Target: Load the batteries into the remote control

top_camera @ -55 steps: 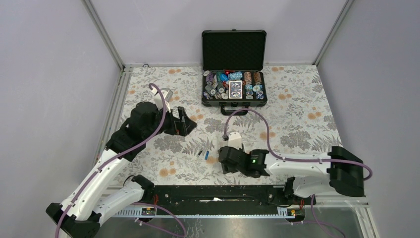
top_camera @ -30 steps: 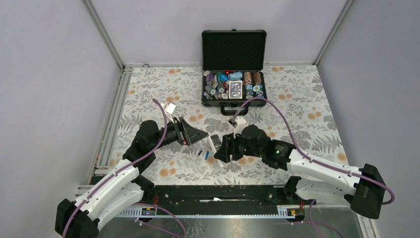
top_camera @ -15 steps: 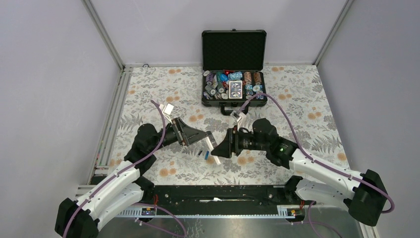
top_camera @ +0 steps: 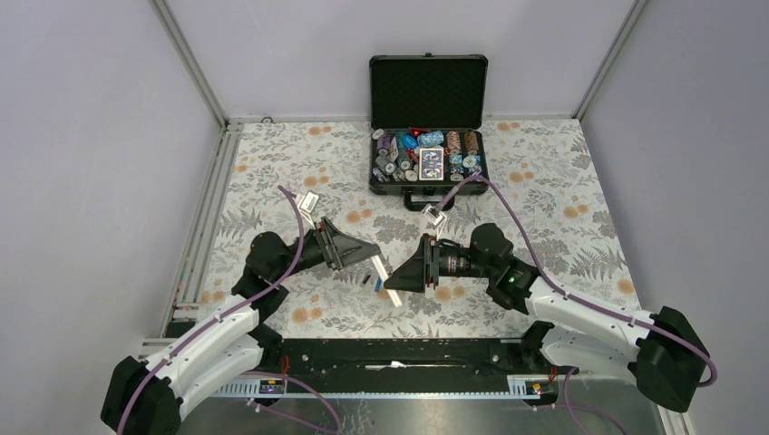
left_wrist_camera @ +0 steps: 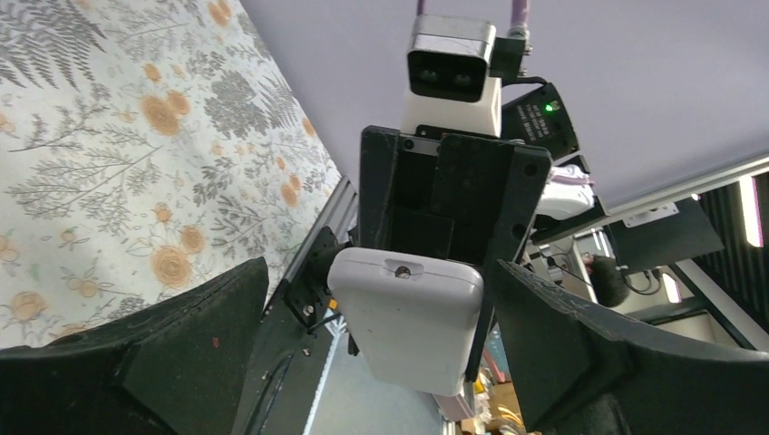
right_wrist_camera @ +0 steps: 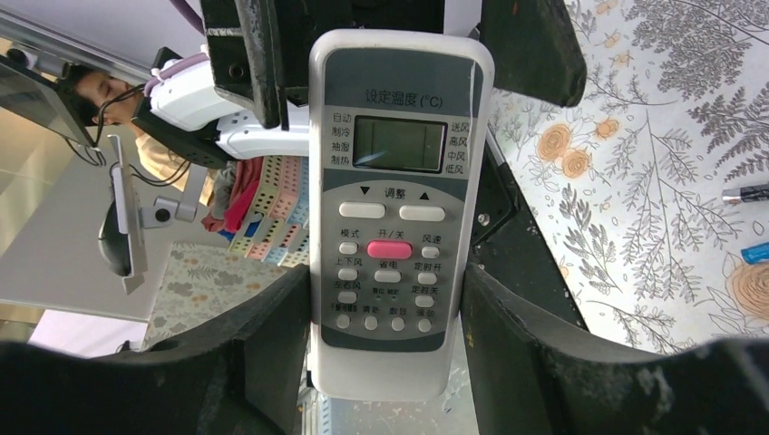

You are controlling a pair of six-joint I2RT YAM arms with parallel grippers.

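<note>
Floral-cloth table [top_camera: 562, 195], with the remote control [right_wrist_camera: 399, 227] held up between two arms.
Right gripper [right_wrist_camera: 390, 281] pinches the remote's button end by its long sides, with the display facing its camera. Left gripper [left_wrist_camera: 381, 272] has its fingers spread either side of the other end, gaps showing. Both batteries [top_camera: 367, 282] lie on the cloth on the arms' side of the open chip case [top_camera: 428, 136], beside the raised remote.

Bright, even light with soft shadows; wrist views warp at edges, remote control [right_wrist_camera: 399, 208] sharp.
</note>
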